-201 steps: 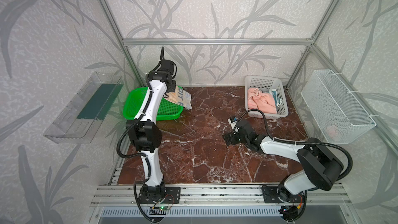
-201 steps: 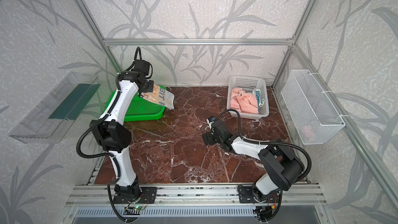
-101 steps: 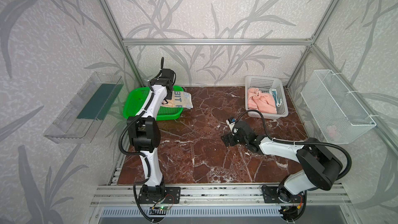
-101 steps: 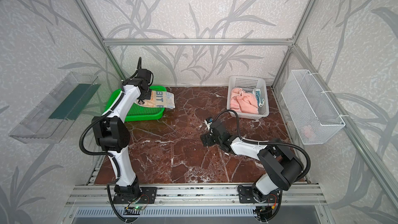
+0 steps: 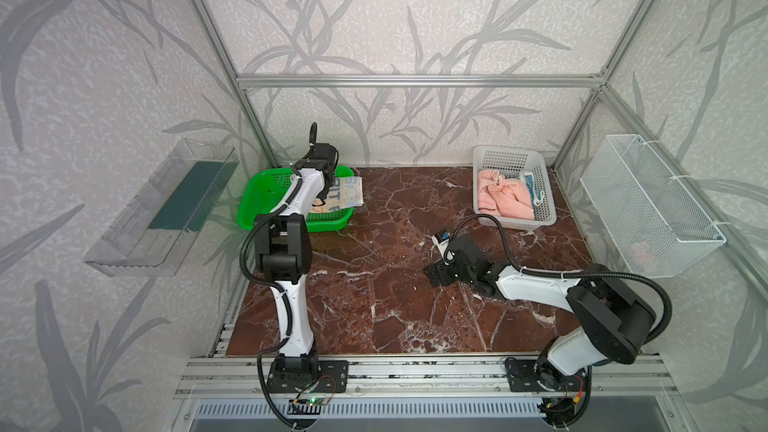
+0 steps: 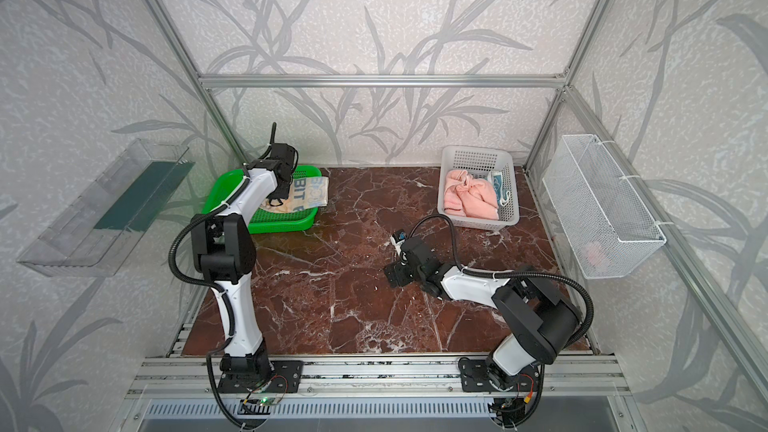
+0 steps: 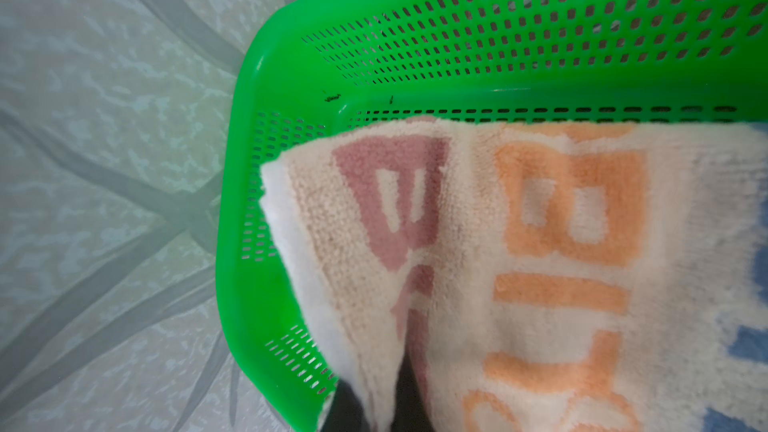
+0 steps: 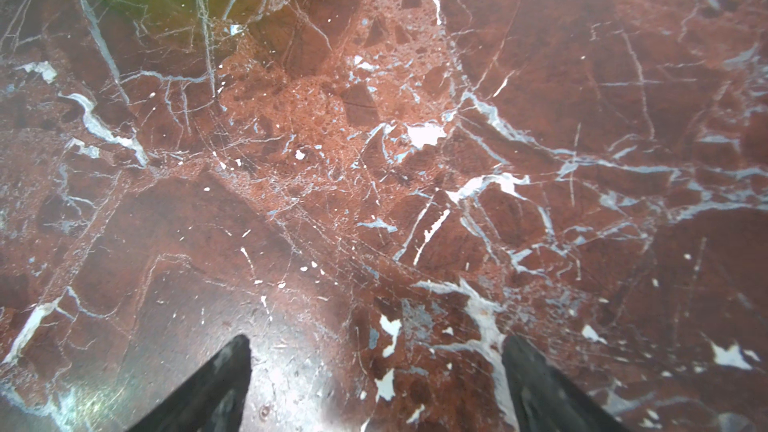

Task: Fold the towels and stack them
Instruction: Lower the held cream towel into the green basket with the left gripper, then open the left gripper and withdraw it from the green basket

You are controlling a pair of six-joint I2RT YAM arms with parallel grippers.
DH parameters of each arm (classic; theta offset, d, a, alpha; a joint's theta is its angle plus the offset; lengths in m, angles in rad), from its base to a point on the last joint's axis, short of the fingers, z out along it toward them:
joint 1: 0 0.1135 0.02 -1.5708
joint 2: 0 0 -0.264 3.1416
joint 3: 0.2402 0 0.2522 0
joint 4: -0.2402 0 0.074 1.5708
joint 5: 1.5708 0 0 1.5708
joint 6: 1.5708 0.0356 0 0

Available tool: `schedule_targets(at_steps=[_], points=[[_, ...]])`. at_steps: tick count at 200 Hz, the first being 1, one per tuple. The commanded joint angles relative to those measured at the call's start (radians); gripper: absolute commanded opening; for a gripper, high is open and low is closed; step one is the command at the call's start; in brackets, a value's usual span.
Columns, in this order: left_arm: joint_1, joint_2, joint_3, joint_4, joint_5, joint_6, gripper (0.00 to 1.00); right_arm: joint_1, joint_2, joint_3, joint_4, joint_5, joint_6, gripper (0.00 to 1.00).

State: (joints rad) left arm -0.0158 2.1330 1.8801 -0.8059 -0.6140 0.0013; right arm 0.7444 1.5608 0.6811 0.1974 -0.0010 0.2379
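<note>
Cream towel [image 5: 351, 200]: hangs over green basket [image 5: 259, 201] at table's [image 5: 395, 284] far-left corner, pinched in closed left end effector [image 7: 376, 409], partly hidden behind arm [image 5: 305, 191]. Right end effector [image 8: 376, 340]: spread wide, empty.

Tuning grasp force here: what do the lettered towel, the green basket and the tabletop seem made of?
The lettered towel: soft terry-like cloth, matte; fuzzy pile shows.
The green basket: probably moulded plastic, glossy, with punched slots.
The tabletop: red-brown marble or a marble-look sheet, polished; white veins and glare.

tabletop [image 5: 374, 276] bare around right gripper [image 5: 435, 275]; green basket [image 5: 250, 206], white basket [image 5: 549, 218] fill far corners
</note>
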Motion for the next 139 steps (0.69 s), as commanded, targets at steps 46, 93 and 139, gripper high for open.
schedule_targets(at_steps=[46, 93, 139], points=[[0.028, 0.079, 0.011, 0.02, -0.08, -0.001, 0.0, 0.025, 0.015, 0.043, -0.021, 0.031, -0.014, 0.94], [0.036, 0.094, 0.021, 0.05, -0.107, 0.049, 0.0, 0.038, 0.023, 0.058, -0.024, 0.042, -0.022, 0.94], [0.061, 0.104, 0.021, 0.065, -0.137, 0.078, 0.0, 0.046, 0.036, 0.069, -0.019, 0.045, -0.032, 0.94]])
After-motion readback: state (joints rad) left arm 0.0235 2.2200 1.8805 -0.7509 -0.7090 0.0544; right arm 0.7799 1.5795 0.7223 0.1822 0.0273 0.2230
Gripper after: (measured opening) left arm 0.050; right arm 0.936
